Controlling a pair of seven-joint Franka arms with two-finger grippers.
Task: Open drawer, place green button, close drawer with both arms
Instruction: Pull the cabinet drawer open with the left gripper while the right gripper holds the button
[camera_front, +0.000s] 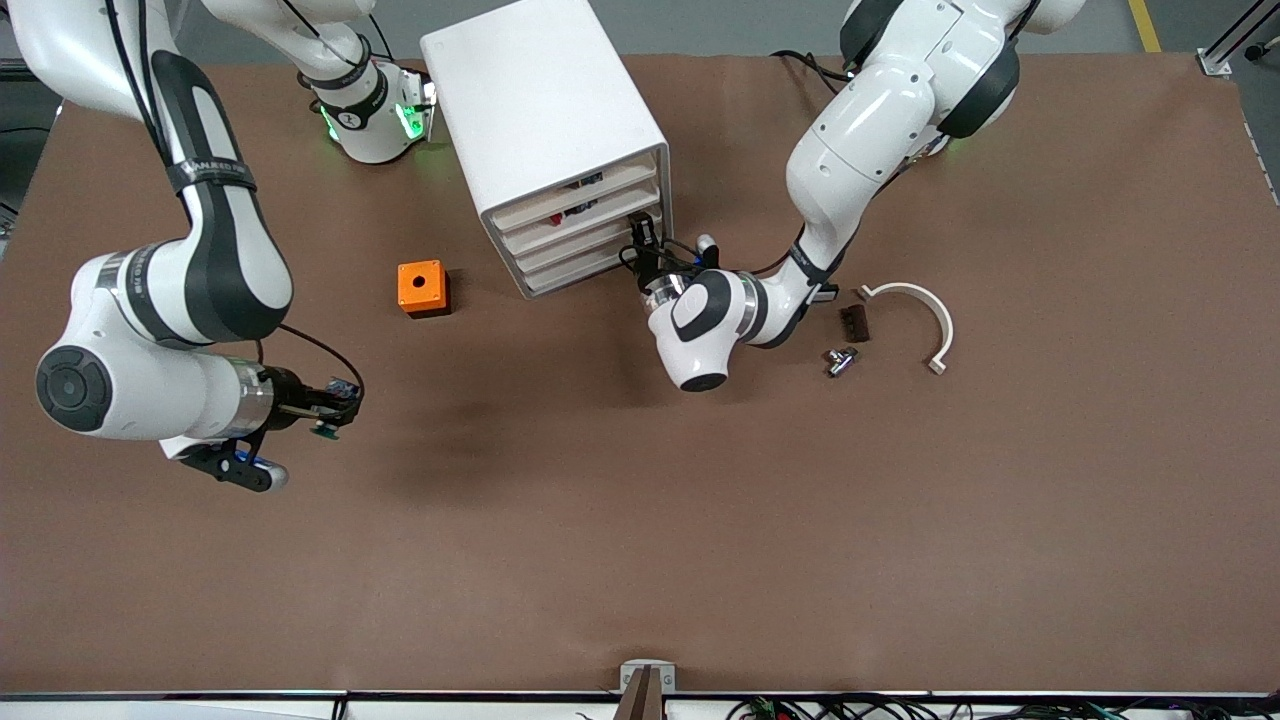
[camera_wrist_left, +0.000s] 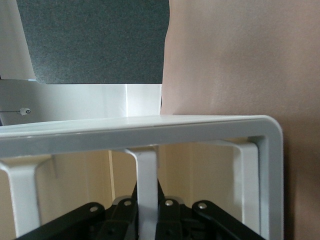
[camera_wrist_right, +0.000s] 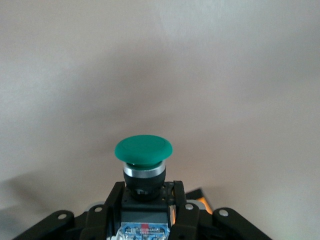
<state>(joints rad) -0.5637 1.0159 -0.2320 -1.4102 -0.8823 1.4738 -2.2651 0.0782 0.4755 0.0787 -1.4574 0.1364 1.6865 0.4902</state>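
Observation:
The white cabinet (camera_front: 540, 100) stands on the table with four stacked fronts. The drawer (camera_front: 585, 248) is the third front down and sits about flush with the others. My left gripper (camera_front: 643, 232) is at that front's corner. In the left wrist view its fingers (camera_wrist_left: 125, 212) are closed on a white upright rib (camera_wrist_left: 147, 170) of the drawer's frame. My right gripper (camera_front: 335, 400) hangs over bare table at the right arm's end. It is shut on the button (camera_front: 340, 392). The right wrist view shows the button's green cap (camera_wrist_right: 143, 149) above the black body clamped between the fingers (camera_wrist_right: 182, 205).
An orange cube with a round hole (camera_front: 422, 288) sits beside the cabinet toward the right arm's end. Toward the left arm's end lie a white curved bracket (camera_front: 925, 310), a small dark block (camera_front: 854, 322) and a small metal part (camera_front: 840, 359).

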